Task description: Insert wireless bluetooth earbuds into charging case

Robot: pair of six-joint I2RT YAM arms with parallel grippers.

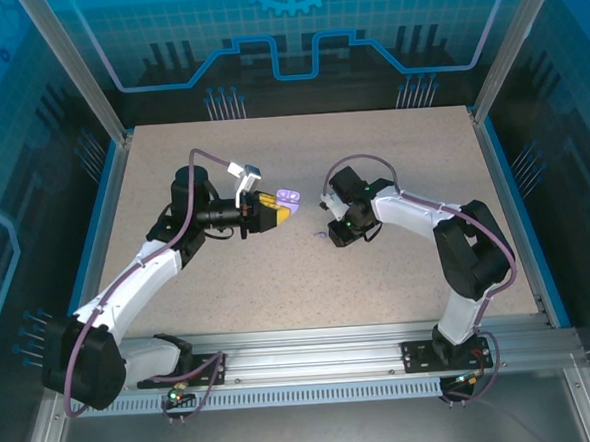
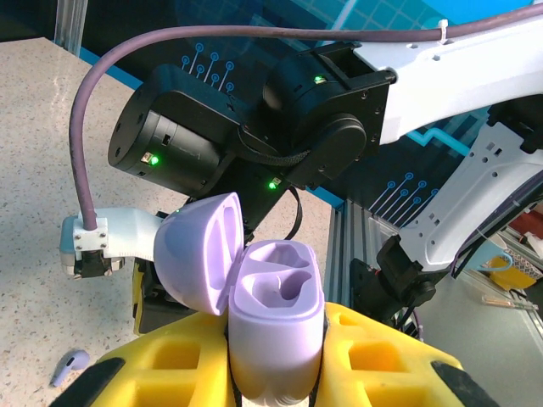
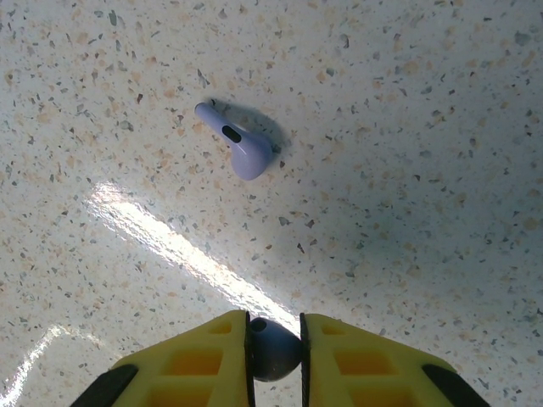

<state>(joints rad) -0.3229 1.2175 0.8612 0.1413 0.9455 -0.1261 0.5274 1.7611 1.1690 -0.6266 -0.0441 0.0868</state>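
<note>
left end effector (image 2: 276,377) clamped the open case (image 2: 277,297), right end effector (image 3: 274,337) pinched one earbud (image 3: 273,358): looked light, slick, best gripped at bulb.

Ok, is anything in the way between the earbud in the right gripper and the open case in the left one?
Nothing visible does. The lid is swung aside, both wells of the case sit empty, and the gap between the left gripper and the right gripper pinching the earbud is open.
</note>
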